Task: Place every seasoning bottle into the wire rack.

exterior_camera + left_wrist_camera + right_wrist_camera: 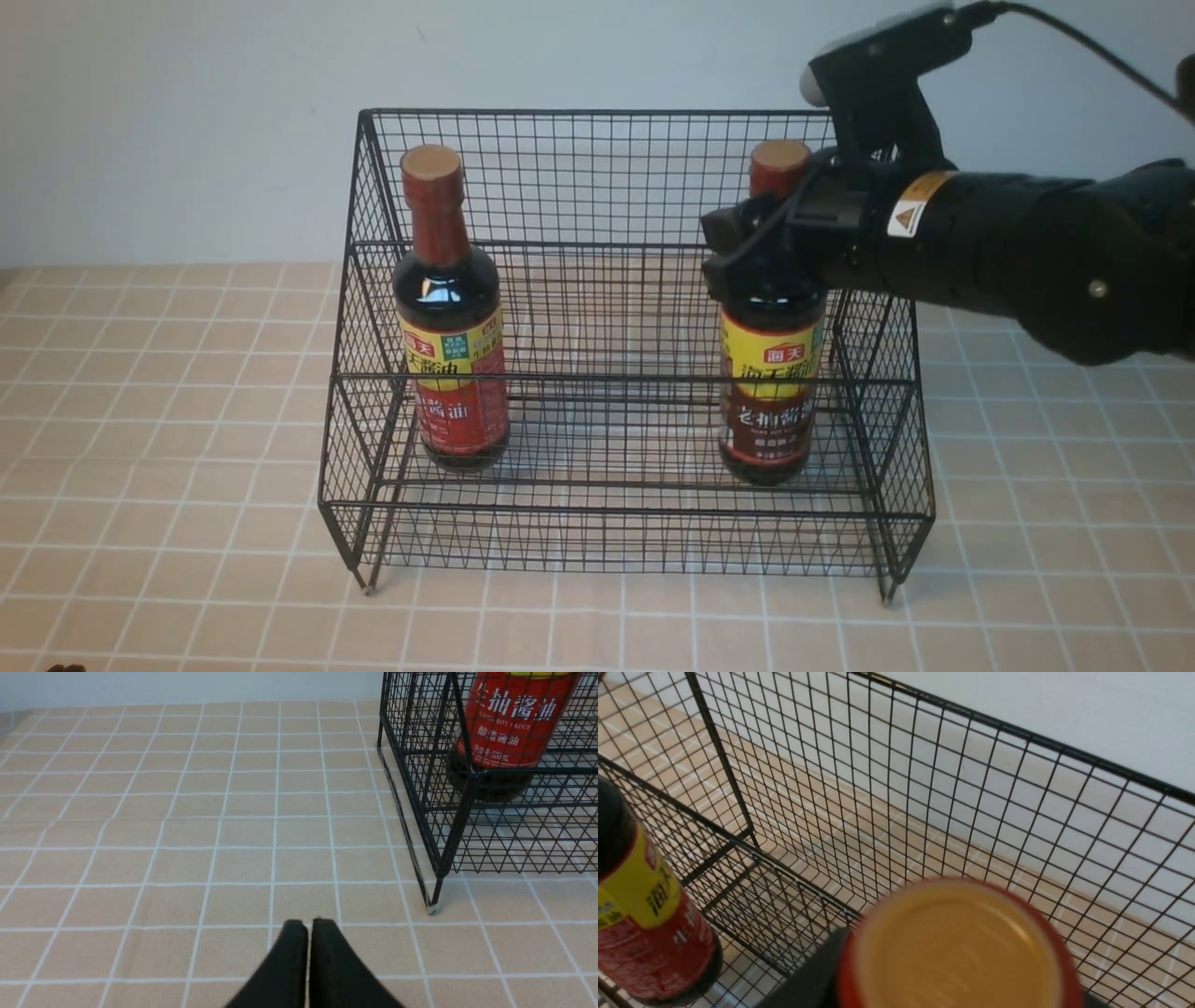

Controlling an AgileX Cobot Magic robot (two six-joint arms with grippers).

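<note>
Both bottles stood upright in rack (597, 523). R gripper (747, 245) sat at dark-label bottle's (770, 392) neck; couldn't tell if jaws gripped. L gripper (308, 933) pressed together, empty.

Table surface: tan tablecloth (168, 420) with a white grid, running back to a pale wall.

I see only the wire rack (625, 532) standing directly on it, short feet on the cloth, back toward the wall. Cloth shows bare left of the rack, right of it, and in front of it. Through the mesh I can see the cloth under the rack too.
</note>
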